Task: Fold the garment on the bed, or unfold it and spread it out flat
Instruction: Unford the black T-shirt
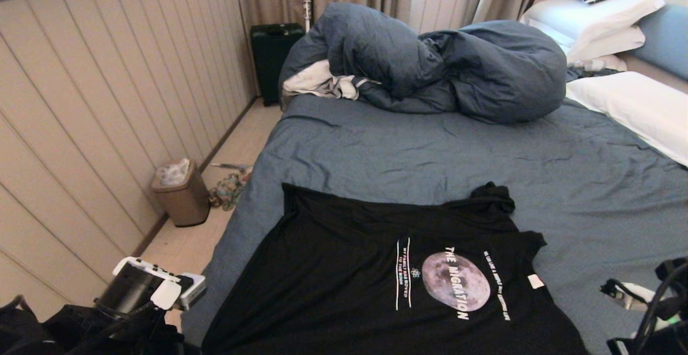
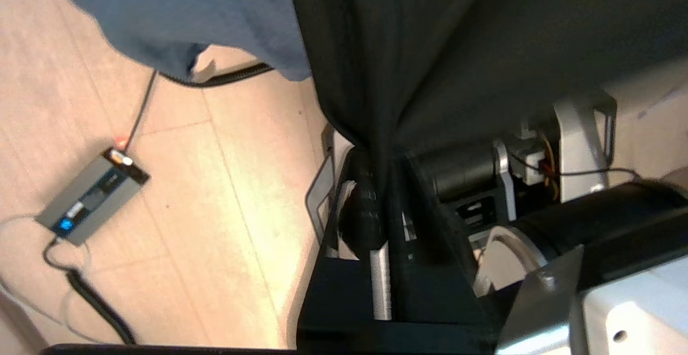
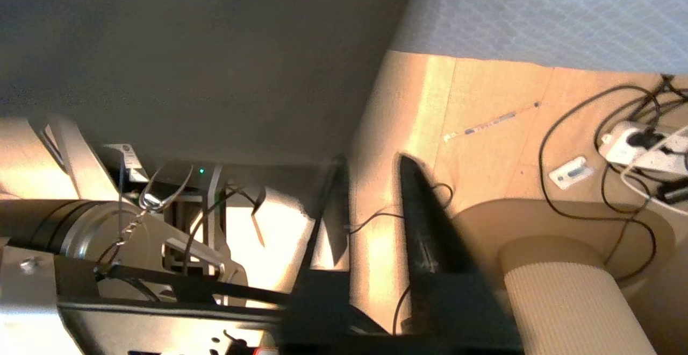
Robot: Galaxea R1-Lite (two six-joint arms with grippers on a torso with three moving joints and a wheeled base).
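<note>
The garment point(image 1: 344, 269), a black T-shirt with a grey moon print and white lettering, lies spread on the near part of the bed point(image 1: 430, 156), and its lower part hangs over the bed's edge. Below that edge, my left gripper point(image 2: 376, 156) is shut on a gathered fold of the hanging black cloth point(image 2: 430, 48). My right gripper point(image 3: 371, 161) is beside the hanging garment point(image 3: 188, 48), open, with only floor showing between its fingers. In the head view only the arms show, the left arm point(image 1: 156, 285) at the bottom left and the right arm point(image 1: 661, 301) at the bottom right.
A bunched slate-blue duvet point(image 1: 430, 64) and a white-grey cloth point(image 1: 322, 83) lie at the far side, with white pillows point(image 1: 634, 102) on the right. A bin point(image 1: 183, 193) and a dark suitcase point(image 1: 274, 54) stand by the panelled wall. Cables and a power strip point(image 3: 645, 145) lie on the floor.
</note>
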